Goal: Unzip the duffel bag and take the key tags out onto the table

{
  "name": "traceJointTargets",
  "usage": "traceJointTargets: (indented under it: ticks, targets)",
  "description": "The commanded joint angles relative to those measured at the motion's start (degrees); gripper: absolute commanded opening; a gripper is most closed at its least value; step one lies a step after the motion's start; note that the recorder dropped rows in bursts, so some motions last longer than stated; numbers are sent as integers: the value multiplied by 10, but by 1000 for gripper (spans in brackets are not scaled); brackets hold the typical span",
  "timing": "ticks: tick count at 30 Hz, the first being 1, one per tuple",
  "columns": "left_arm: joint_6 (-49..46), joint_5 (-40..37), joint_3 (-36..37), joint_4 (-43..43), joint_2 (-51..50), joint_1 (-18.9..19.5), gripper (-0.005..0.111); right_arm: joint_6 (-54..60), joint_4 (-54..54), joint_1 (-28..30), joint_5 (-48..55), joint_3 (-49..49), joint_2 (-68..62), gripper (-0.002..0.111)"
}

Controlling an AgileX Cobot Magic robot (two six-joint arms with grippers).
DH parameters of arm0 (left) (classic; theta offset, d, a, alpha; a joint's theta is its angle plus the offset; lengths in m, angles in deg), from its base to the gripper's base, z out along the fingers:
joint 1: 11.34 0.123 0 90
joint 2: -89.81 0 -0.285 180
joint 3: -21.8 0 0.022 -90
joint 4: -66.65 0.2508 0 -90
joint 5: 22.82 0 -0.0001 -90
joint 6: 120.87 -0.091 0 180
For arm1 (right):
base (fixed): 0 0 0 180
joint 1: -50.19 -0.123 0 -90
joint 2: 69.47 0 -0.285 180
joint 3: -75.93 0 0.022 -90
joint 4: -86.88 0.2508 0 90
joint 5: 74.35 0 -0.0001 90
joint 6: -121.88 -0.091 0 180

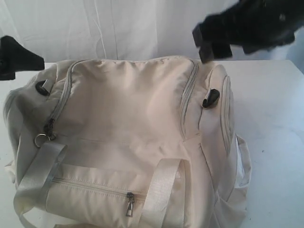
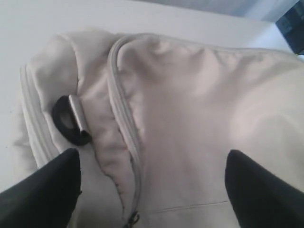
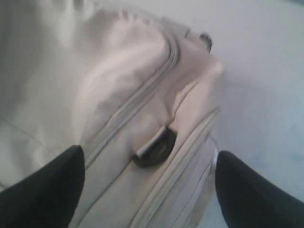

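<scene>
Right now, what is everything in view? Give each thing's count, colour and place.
bag: one, cream-beige, on the middle of the table, top zip looks shut
handles: two, shiny off-white, on the bag's near side
zip pulls: two seen, dark metal, one on the front pocket, one with a ring at the bag's left end in the exterior view
loops: two, black, one at each end of the bag
table: one, white, under the bag
curtain: one, white, behind the table
key tags: none in view
left gripper: one, black, open, above the bag's left end
right gripper: one, black, open, above the bag's right end
</scene>
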Motion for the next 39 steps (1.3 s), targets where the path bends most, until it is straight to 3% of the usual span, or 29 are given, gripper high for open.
traceJointTargets:
  ticks: [1,4,8,10,13,14,21,29,31,34,37,39]
  targets:
    - [-18,5,-3,3,-64,-2,80,-18,59,1,-67,119,23,70]
    - [-18,13,-3,3,-99,-2,66,-31,78,1,-108,179,23,70]
    - [-18,23,-3,-4,-121,-2,22,-41,78,1,-156,233,17,66]
    - [-20,24,-3,-4,-121,-2,0,-41,71,1,-165,238,11,50]
    - [-22,28,-4,-6,-107,0,0,-41,37,4,-180,231,10,4]
    - [-24,30,-7,-3,-96,0,0,-41,29,11,-183,223,10,1]
    - [-19,26,-38,12,-19,0,0,30,18,84,-158,122,2,0]
    - [21,-16,-40,76,22,0,0,68,24,94,-93,35,-58,1]
    - [34,-42,-39,98,21,0,2,68,26,94,-83,34,-61,8]
    - [21,-49,-21,95,17,-10,21,68,34,94,-77,30,-54,29]
    - [-37,-63,-13,95,6,-44,60,68,41,93,-58,14,-42,55]
    - [-87,-70,-13,95,-2,-77,77,80,64,93,-52,4,-32,62]
